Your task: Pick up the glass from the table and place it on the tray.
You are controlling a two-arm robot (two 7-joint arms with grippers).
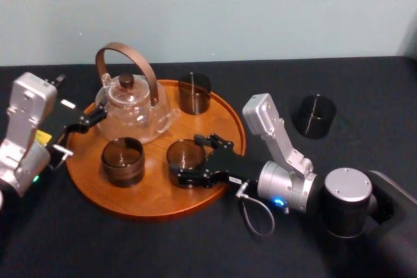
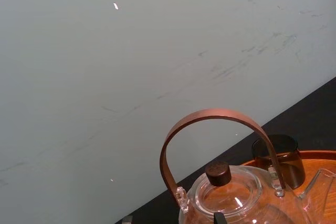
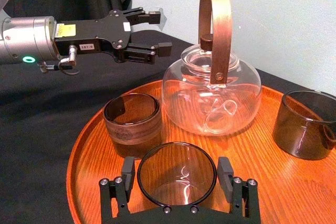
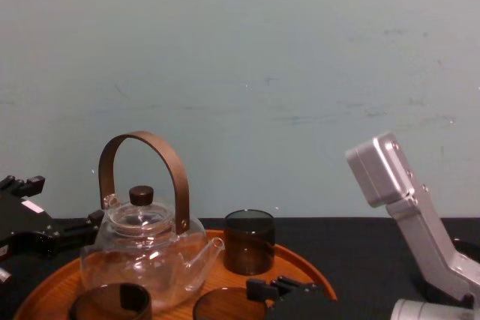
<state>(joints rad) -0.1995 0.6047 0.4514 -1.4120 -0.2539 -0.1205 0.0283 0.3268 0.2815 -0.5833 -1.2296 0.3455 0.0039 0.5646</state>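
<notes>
Sitting on the tray [image 1: 140, 203], front right, with the right claw [image 3: 176, 170] astride it: the glass [image 1: 185, 153]; not gripped. Judged light, rigid, slick and breakable, so best pinched gently across the wall. Open beside the teapot [image 1: 133, 105]: the left claw [image 3: 160, 34]. From the head view, unlike the right wrist view: a second glass [image 1: 316, 116] on the bench [image 1: 378, 89], well apart.

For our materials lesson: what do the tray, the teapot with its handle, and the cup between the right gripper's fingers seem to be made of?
The tray looks like wood, orange-brown and smooth, grain visible. The teapot is clear glass; the tray shows through it. Its handle is brown and matte, possibly bent wood. The cup at the right gripper is dark smoked glass, see-through, glossy-rimmed.
</notes>
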